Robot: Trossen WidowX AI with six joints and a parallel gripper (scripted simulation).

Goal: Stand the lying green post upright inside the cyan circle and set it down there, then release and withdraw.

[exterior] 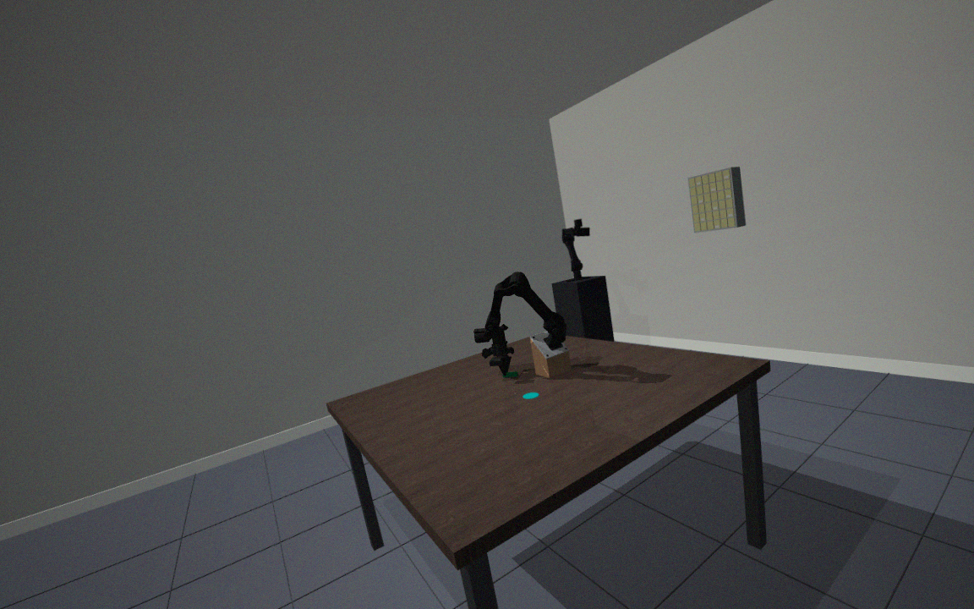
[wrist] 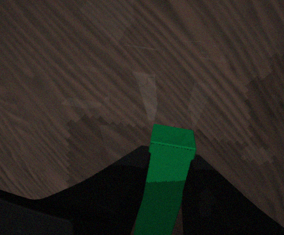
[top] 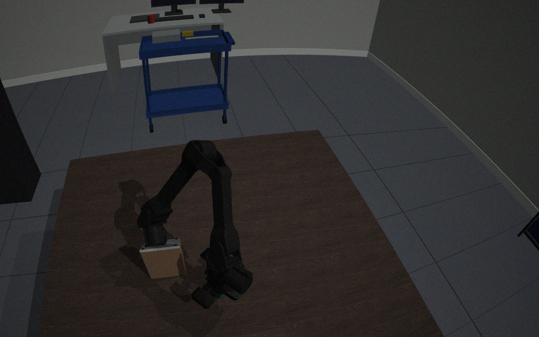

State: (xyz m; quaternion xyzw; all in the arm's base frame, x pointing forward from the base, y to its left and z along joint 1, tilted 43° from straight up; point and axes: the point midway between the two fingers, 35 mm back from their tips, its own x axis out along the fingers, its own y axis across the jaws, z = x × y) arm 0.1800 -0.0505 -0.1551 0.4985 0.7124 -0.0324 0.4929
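The dark wooden table [exterior: 626, 424] is carrying the whole setup, with the black arm [top: 217, 184] rising from a tan base block [top: 163, 263] and folding over so that its wrist is pointing down at the tabletop just beside that block. The gripper [wrist: 170, 166] is sitting low over the wood, and its two dark fingers are closing in from either side on the green post [wrist: 165, 187], pinching it between them. In the wrist view the post is running lengthwise up the gap, its far end poking out past the fingertips and its near part lying between the finger bodies, both of which are pressing against its long sides. From the top camera only a sliver of green [top: 221, 296] is showing under the gripper. In the exterior view the post [exterior: 509, 375] is lying on the table under the fingertips, and the cyan circle [exterior: 530, 395] is lying on the wood near it, apart from the post and closer to that camera.
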